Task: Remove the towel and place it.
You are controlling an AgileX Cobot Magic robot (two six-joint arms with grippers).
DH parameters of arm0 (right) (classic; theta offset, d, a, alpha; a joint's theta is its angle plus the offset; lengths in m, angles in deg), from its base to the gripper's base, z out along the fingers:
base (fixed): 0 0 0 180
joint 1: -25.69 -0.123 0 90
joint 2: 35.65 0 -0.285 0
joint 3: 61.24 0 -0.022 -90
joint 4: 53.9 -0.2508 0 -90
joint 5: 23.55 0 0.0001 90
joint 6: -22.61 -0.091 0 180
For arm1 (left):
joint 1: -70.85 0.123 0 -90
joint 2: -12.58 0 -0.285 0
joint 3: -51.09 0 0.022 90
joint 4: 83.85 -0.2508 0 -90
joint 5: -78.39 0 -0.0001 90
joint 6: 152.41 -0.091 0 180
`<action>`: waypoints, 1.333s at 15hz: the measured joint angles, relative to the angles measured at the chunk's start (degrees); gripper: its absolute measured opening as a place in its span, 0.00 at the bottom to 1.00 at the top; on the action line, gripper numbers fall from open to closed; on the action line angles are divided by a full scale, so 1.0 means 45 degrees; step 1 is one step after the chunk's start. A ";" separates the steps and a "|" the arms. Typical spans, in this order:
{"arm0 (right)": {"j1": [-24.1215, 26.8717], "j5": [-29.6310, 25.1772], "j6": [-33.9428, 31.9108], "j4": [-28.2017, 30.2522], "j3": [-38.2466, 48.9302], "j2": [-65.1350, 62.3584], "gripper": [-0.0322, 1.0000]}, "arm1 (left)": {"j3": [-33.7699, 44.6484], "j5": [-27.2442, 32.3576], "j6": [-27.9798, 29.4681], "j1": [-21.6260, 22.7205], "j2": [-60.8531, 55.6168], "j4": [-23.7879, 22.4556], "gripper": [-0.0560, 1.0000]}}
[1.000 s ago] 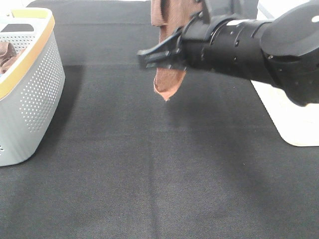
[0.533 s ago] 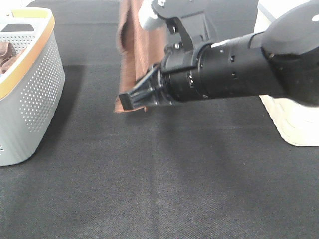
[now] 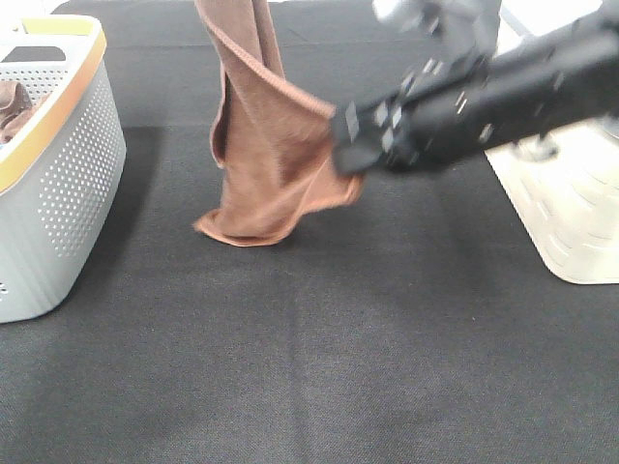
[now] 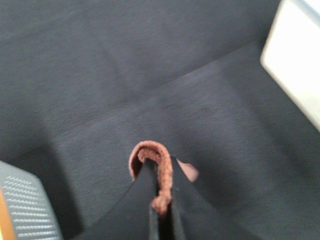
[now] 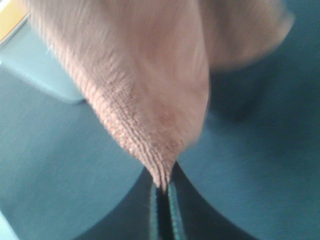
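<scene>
The rust-brown towel [image 3: 261, 145] hangs from above the top edge of the exterior high view. Its lower fold hangs above the black table [image 3: 309, 367]. My right gripper [image 3: 346, 145] is shut on one side corner of the towel and holds it out to the right. The right wrist view shows that gripper [image 5: 162, 192] pinching the towel's corner [image 5: 150, 100]. My left gripper [image 4: 161, 202] is shut on a folded hem of the towel [image 4: 150, 152], high above the table. It is out of the exterior high view.
A grey perforated basket [image 3: 68, 174] with a yellow rim stands at the left edge, with another brown cloth [image 3: 12, 101] inside. A white container [image 3: 571, 222] stands at the right edge; it also shows in the left wrist view [image 4: 295, 65].
The right gripper reached left to the hanging towel, closed on its corner and drew it right. The towel came lower and spread out; its bottom fold still hangs above the table.
</scene>
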State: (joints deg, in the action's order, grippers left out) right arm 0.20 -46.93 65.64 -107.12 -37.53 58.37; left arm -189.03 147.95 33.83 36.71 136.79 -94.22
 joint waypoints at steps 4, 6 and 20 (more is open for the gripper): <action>0.0968 -0.0204 -0.3272 0.4354 -0.2075 0.0000 0.03 | 0.0000 0.0038 0.0000 0.0064 0.0586 -0.1273 0.05; 0.1044 -0.0178 -0.4711 0.6710 -0.3107 0.0000 0.03 | 0.0000 0.0038 0.0000 0.0484 0.0802 -0.1362 0.05; 0.1044 0.8187 -0.5628 1.3445 -0.5717 0.3438 0.03 | 0.0000 -0.7678 0.0178 0.2483 0.2750 -0.1159 0.05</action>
State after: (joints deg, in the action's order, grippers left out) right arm 4.89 -10.08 40.32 -46.62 -63.26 73.84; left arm -189.03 113.40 34.63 47.88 149.16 -99.43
